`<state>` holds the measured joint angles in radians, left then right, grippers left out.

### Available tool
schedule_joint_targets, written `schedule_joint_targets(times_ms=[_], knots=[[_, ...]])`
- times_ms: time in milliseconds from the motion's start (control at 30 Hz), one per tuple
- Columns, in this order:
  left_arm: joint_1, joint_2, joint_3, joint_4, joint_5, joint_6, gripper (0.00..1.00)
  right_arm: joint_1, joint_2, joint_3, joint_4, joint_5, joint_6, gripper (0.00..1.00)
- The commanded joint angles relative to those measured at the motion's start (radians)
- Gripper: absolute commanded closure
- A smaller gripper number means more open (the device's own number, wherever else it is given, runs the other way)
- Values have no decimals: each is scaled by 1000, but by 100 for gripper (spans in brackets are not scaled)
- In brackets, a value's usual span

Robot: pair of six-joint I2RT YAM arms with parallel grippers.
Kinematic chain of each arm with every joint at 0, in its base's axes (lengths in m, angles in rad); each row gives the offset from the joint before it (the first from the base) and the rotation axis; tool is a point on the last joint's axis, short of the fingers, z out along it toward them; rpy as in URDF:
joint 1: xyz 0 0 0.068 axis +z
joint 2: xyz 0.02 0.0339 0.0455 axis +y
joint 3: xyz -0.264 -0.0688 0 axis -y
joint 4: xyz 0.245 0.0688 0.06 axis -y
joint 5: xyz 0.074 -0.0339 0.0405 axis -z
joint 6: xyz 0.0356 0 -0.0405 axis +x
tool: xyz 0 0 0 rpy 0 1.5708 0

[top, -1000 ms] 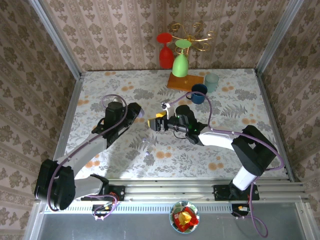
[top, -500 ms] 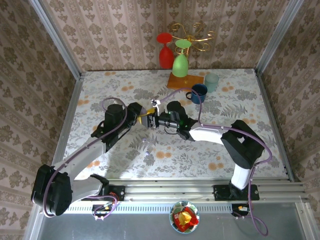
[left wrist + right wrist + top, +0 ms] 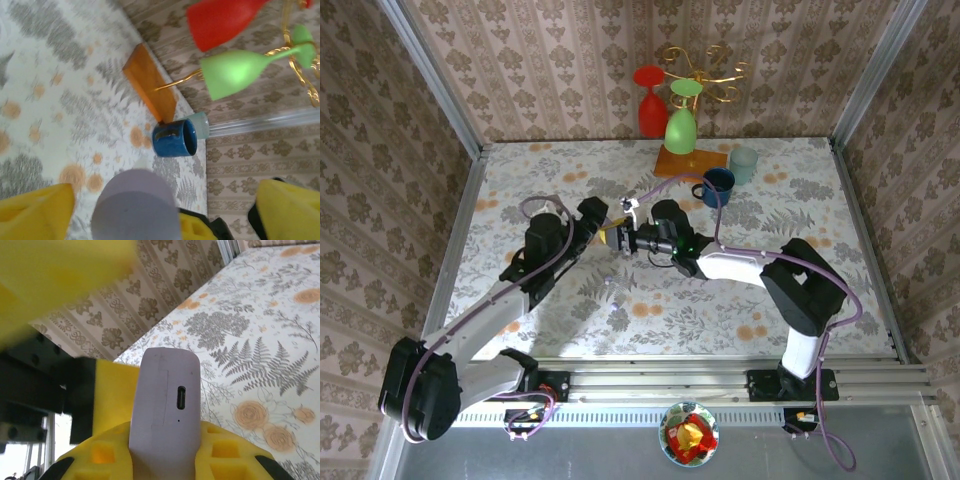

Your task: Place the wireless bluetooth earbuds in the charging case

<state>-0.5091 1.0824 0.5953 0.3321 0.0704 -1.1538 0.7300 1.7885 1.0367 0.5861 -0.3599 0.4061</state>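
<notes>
Two grippers meet above the middle of the floral table (image 3: 820, 240), and between them sits the charging case (image 3: 167, 390), a lavender pebble. We see the right gripper (image 3: 167, 455) clenched on it: its yellow fingers (image 3: 230, 455) press both flanks, with the port side of the case facing that wrist camera. A thin seam runs up the shell and the lid looks closed, so we cannot tell whether any earbuds lie inside.

From the left wrist, the left gripper (image 3: 160, 205) stands released, its yellow fingers (image 3: 35, 210) spread wide to either side of the case's rounded end (image 3: 135, 205) and not touching it. From above, the case is too hidden by the two grippers for us to make out.

Toward the far side of the table, a blue cup (image 3: 717, 186) stands just beside a wooden base (image 3: 690, 163), its inside dark. A pale green cup (image 3: 744, 164) stands close behind it. On the base, a gold wire rack (image 3: 705, 65) carries a red glass (image 3: 650, 105) and a green glass (image 3: 680, 125), their mouths turned down toward the wood.

On the near ledge, in front of the arms' rail, a small bowl (image 3: 667, 432) holds red and yellow pieces.
</notes>
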Motion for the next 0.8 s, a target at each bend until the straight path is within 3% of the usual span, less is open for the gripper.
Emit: schedule_joint_targets(times_ms=[0, 100, 233, 333, 433, 567, 667, 767], knots=[[18, -41, -45, 223, 9, 310, 0, -30, -95, -33, -76, -8, 29, 90], [47, -51, -73, 310, 58, 542, 2, -77, -159, -59, -182, -51, 75, 91], [46, -19, -67, 358, 172, 907, 0, -185, -218, -83, -269, -260, 250, 94], [77, 38, -107, 493, 269, 1072, 0, -239, -271, -120, -263, -406, 316, 96], [120, 133, -153, 685, 432, 1110, 0, -264, -331, -142, -296, -510, 322, 97], [174, 264, -149, 895, 732, 1038, 2, -281, -389, -123, -404, -665, 283, 97], [167, 325, -127, 952, 926, 1013, 5, -281, -454, -103, -510, -726, 212, 97], [136, 348, -111, 950, 1037, 1032, 8, -284, -463, -85, -542, -803, 212, 98]])
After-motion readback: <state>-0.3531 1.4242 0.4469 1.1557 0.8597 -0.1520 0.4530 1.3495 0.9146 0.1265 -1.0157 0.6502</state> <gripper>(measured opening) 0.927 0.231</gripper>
